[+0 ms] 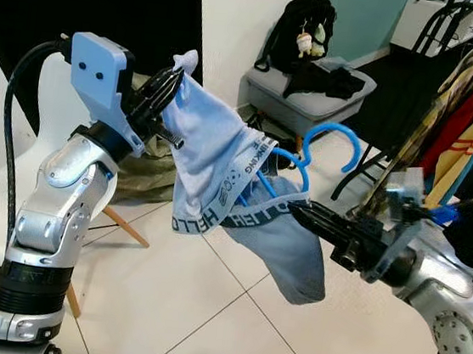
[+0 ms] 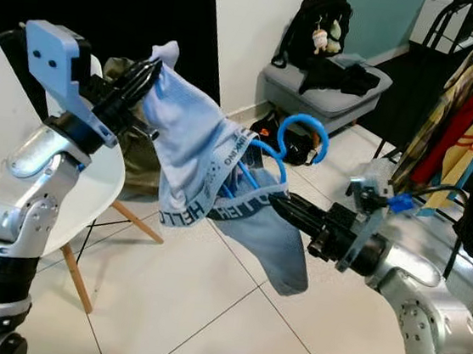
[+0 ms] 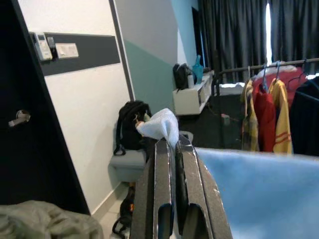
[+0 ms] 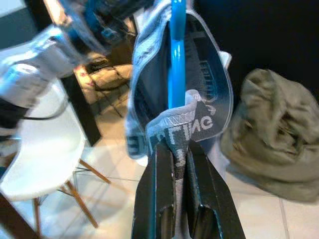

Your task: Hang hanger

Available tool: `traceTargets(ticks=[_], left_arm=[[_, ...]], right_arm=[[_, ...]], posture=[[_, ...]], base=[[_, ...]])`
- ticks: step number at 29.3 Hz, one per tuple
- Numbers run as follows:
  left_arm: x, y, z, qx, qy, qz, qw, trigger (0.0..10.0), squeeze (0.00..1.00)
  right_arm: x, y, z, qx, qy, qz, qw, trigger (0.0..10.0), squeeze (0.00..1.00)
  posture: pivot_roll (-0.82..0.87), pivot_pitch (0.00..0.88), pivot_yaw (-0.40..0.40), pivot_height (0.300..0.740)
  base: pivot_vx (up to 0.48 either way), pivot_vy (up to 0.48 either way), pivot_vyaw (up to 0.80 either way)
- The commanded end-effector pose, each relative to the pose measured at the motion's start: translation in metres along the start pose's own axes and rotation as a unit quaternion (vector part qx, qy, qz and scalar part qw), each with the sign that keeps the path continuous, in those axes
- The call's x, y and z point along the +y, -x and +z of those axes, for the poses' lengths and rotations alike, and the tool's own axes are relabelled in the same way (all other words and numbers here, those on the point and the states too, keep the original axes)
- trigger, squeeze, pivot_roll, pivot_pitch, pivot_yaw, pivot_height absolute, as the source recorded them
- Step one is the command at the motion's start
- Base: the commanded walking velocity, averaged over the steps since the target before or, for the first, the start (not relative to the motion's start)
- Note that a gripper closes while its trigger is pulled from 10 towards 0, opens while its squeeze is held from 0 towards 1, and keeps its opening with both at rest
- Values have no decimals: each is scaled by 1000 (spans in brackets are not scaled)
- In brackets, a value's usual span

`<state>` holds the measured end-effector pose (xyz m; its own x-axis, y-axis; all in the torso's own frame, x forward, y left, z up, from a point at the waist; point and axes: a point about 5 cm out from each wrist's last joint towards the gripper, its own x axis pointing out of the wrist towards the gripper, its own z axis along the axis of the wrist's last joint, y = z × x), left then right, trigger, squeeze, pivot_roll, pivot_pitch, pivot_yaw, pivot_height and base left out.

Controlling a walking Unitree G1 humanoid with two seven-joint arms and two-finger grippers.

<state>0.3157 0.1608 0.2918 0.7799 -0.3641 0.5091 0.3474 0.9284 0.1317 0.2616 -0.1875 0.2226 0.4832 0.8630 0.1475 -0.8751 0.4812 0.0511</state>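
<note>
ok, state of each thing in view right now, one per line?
left gripper: shut on the garment's top corner
right gripper: shut on the waistband
light blue garment: stretched between both grippers, partly on the hanger
blue hanger: threaded through garment, hook up, unhung
clothes rack: loaded with clothes

The humanoid's two arms were cased in brushed silver shells with rounded joint housings, split by ribbed black collars. The left arm (image 1: 48, 215) carried a pale blue boxy wrist module with two small dark holes, and a thick black cable looped from it down the arm's side. The right arm (image 1: 446, 291) bore a smaller blue fitting and thin black wiring. Both ended in long black jaws.
</note>
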Motion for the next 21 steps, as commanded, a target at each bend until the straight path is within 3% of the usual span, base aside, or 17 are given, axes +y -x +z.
traceTargets(ticks=[1,3,6,9,16,17,18,19,21], left_arm=[[9,2,-8,22,-8,30,999,0,0],[9,2,-8,22,-8,30,999,0,0],[22,4,-16,44,-24,78,996,0,0],[32,7,-20,60,-32,108,992,0,0],[38,10,-26,79,-33,123,989,0,0],[36,10,-28,83,-26,117,989,3098,0],[36,10,-28,83,-26,117,989,3098,0],[33,9,-29,87,-20,107,990,4667,0],[33,9,-29,87,-20,107,990,4667,0]], right_arm=[[11,2,3,0,-6,39,999,0,0],[11,2,3,0,-6,39,999,0,0],[20,4,-4,33,-13,69,997,0,0],[20,5,-8,44,-12,61,997,0,0],[19,4,-11,46,-12,51,998,0,0],[18,3,-11,43,-10,45,998,0,0],[18,3,-11,43,-10,45,998,0,0],[17,3,-10,43,-9,39,998,0,0],[17,3,-10,43,-9,39,998,0,0]], posture=[[-38,118,65,740],[-38,118,65,740],[-38,117,65,740],[-43,117,65,740],[-43,120,69,740],[-41,121,69,740],[-41,121,69,740],[-40,122,68,740],[-40,122,68,740]], base=[[0,0,0],[0,0,0],[0,0,0],[0,0,0],[0,0,0],[0,0,0],[0,0,0],[0,0,0],[0,0,0]])
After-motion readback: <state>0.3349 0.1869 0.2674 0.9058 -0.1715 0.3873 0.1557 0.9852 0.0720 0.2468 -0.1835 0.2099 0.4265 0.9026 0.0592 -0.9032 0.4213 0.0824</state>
